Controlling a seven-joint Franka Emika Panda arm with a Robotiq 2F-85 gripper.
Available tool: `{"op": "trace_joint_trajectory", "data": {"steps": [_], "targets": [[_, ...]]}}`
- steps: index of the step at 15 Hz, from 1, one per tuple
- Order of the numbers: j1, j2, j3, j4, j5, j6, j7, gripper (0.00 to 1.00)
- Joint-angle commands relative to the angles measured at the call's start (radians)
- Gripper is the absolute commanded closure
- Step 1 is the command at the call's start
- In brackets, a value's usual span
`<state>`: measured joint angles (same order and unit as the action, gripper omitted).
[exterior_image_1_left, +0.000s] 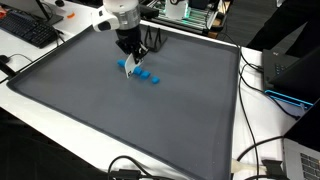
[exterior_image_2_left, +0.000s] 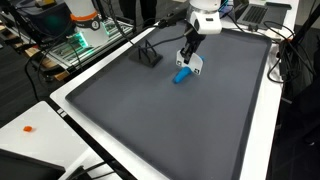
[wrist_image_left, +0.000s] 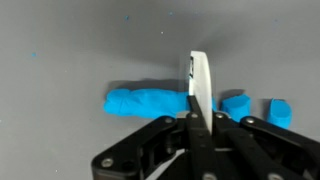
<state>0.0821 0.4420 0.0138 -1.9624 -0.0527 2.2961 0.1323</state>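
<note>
My gripper (wrist_image_left: 197, 122) is shut on a thin white blade (wrist_image_left: 199, 78) that stands on edge, pointing down at the mat. The blade meets a long blue dough roll (wrist_image_left: 145, 102) at its right end. Two small blue cut pieces (wrist_image_left: 236, 105) (wrist_image_left: 279, 112) lie just right of the blade. In both exterior views the gripper (exterior_image_1_left: 128, 60) (exterior_image_2_left: 188, 60) hangs low over the blue dough (exterior_image_1_left: 141, 73) (exterior_image_2_left: 182, 75) near the far part of the dark grey mat (exterior_image_1_left: 130, 120). Where the blade's edge touches the dough is hidden by the fingers.
A black keyboard (exterior_image_1_left: 30, 30) lies off the mat's corner. A small black stand (exterior_image_2_left: 148, 55) sits on the mat near the dough. Cables (exterior_image_1_left: 262, 150) and electronics (exterior_image_1_left: 290, 75) line one side; a laptop (exterior_image_2_left: 262, 12) sits beyond the far edge.
</note>
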Motion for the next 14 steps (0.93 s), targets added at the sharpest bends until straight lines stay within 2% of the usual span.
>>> {"op": "trace_joint_trajectory", "data": {"steps": [1,14], "targets": [[-0.003,0.023,0.000,-0.026,0.011,0.023,0.003,0.99],[-0.036,-0.032,0.027,-0.101,0.142,0.009,-0.030,0.99]]}}
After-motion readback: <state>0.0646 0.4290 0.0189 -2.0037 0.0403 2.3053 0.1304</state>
